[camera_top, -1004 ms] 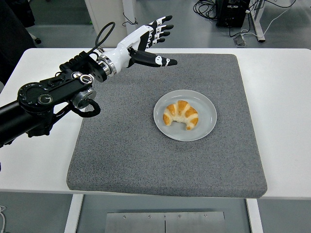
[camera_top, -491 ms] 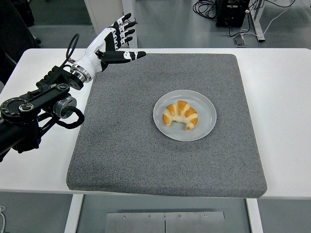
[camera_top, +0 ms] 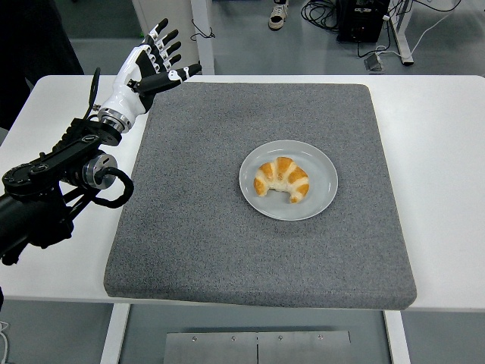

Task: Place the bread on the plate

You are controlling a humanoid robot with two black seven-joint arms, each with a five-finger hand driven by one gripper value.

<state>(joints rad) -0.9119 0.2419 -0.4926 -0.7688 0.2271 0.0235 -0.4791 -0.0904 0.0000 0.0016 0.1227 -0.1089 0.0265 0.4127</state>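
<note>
croissant (camera_top: 282, 179) on plate (camera_top: 322, 199), left hand (camera_top: 145, 67) spread

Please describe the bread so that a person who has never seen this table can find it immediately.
A grey mat covers most of the white table. Right of its middle lies a round grey plate, and the bread rests on it: a golden, striped croissant, the only food there.

A lab or workshop: white table (camera_top: 443, 152) with grey foam mat (camera_top: 204, 227), loose floor cables (camera_top: 322, 11), equipment stands.
</note>
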